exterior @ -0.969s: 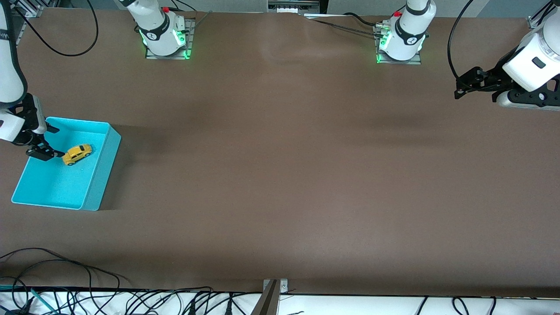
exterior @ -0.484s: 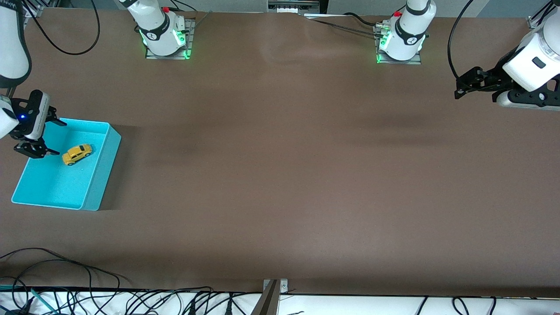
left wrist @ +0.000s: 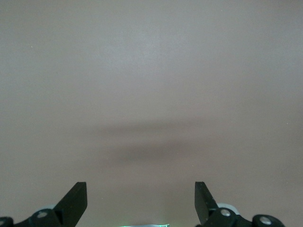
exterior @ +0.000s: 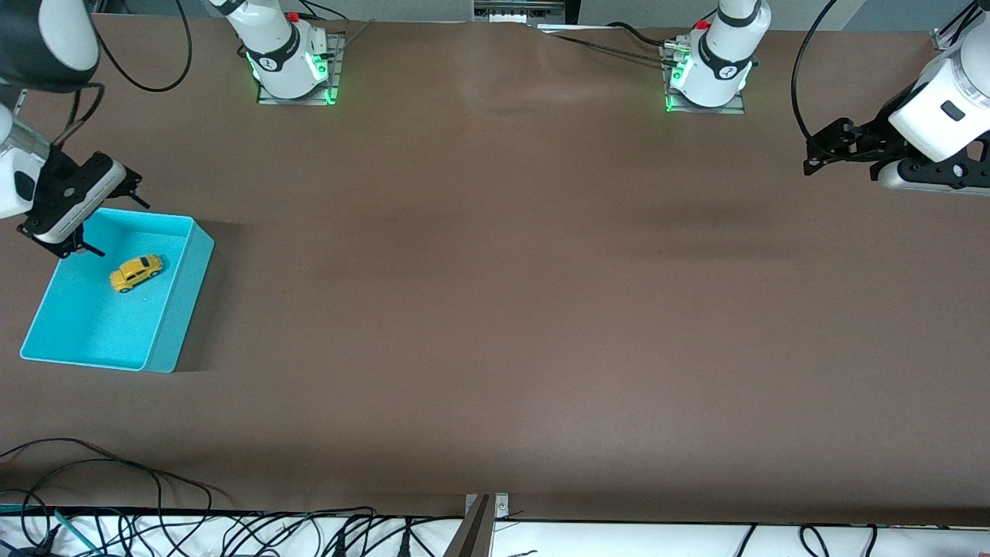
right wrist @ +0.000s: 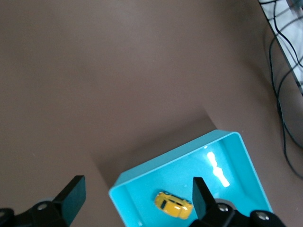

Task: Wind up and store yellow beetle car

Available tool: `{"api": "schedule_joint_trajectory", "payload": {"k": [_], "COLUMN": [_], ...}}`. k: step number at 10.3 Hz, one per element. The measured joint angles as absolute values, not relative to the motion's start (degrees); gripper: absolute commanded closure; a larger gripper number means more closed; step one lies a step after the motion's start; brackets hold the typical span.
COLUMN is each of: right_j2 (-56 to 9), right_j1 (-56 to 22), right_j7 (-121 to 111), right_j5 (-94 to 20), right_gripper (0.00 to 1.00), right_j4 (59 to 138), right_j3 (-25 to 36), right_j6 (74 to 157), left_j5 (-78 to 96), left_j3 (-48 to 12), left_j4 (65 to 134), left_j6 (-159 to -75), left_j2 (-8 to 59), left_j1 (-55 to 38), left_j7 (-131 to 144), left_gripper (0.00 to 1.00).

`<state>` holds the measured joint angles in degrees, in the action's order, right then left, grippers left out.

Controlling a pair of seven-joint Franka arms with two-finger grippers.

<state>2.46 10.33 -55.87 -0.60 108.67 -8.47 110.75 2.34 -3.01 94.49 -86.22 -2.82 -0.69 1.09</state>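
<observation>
The yellow beetle car lies on the floor of the teal bin at the right arm's end of the table. It also shows in the right wrist view, inside the bin. My right gripper is open and empty, raised over the bin's edge nearest the robots' bases, apart from the car. My left gripper is open and empty, held up over bare table at the left arm's end; it waits there.
The brown table stretches bare between the two arms. Cables lie along the table's edge nearest the front camera, and they also show in the right wrist view.
My right gripper has risen out of the bin and drawn back toward the bases. The car stays in the bin. The left arm has not moved.
</observation>
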Motion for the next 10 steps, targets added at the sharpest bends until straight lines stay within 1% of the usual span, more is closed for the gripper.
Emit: {"api": "schedule_joint_trajectory", "payload": {"k": [3, 6, 8, 10], "right_j2": [2.92, 2.22, 0.83, 0.10], "right_j1": [5.38, 2.04, 1.43, 0.47], "right_j7": [-31.34, -20.62, -14.69, -8.45], "right_j5": [-0.25, -0.17, -0.16, -0.25], "right_gripper": [0.00, 0.00, 0.00, 0.00], "right_j4": [106.51, 103.11, 99.05, 97.25], "right_j3": [-8.37, -5.54, -5.28, -5.28], "right_j6": [107.34, 102.83, 98.96, 97.15], "left_j5": [2.34, 2.34, 2.34, 2.34], "left_j3": [-3.00, -2.99, -2.99, -2.99], "left_j4": [94.49, 94.49, 94.48, 94.48], "left_j6": [-86.22, -86.22, -86.22, -86.21], "left_j2": [-2.82, -2.82, -2.82, -2.82], "left_j1": [-0.70, -0.70, -0.70, -0.70], "left_j7": [1.09, 1.09, 1.09, 1.09], "left_gripper": [0.00, 0.00, 0.00, 0.00]}}
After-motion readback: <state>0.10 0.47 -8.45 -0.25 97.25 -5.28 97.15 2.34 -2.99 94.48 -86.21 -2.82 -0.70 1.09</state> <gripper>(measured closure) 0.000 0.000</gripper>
